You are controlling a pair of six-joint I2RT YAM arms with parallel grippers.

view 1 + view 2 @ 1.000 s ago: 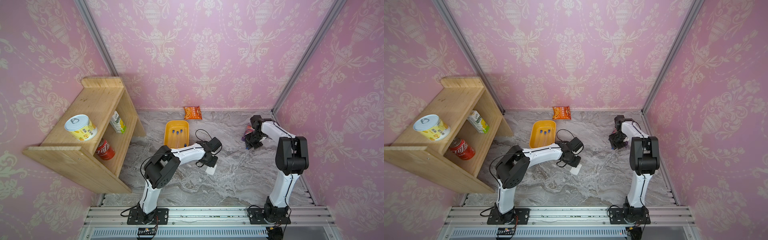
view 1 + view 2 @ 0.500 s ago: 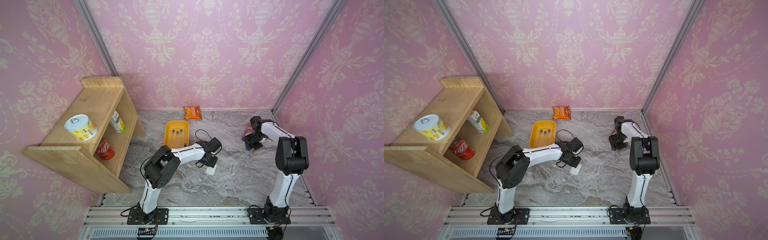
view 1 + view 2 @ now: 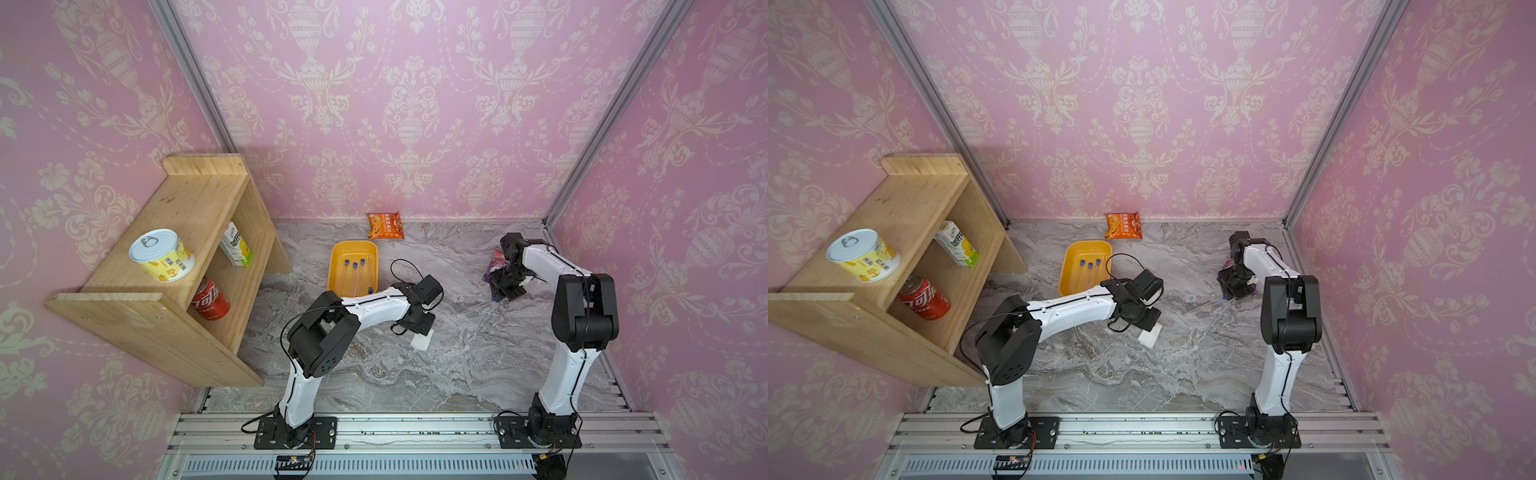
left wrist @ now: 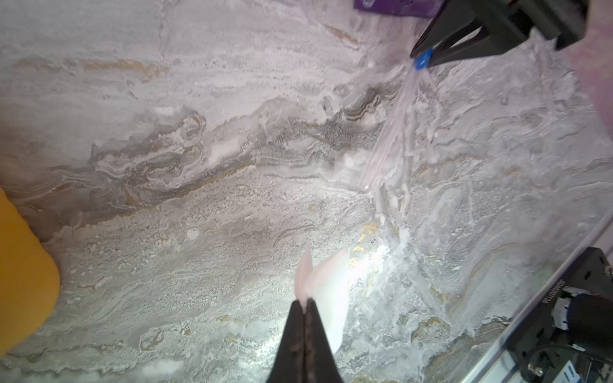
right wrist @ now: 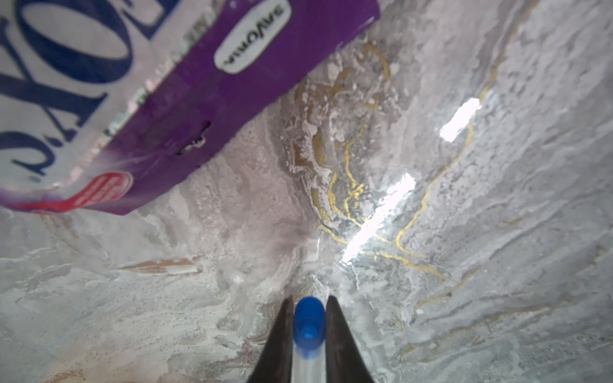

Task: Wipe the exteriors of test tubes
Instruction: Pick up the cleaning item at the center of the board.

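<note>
On the table [image 3: 457, 374] the yellow tray [image 3: 333, 266] holds four tubes [image 3: 354, 276], three blue caps [image 3: 354, 264] at its far end and one at the near end. A purple packet [image 5: 205, 99] lies just beside my right pincer [image 5: 308, 306], which is clamped on the blue-capped end of a fifth tube [image 4: 391, 126]; its clear end points toward my left pincer [image 4: 304, 300]. That left pincer is pressed together on a white wipe [image 4: 328, 291], near the tube's tip but apart from it.
</note>
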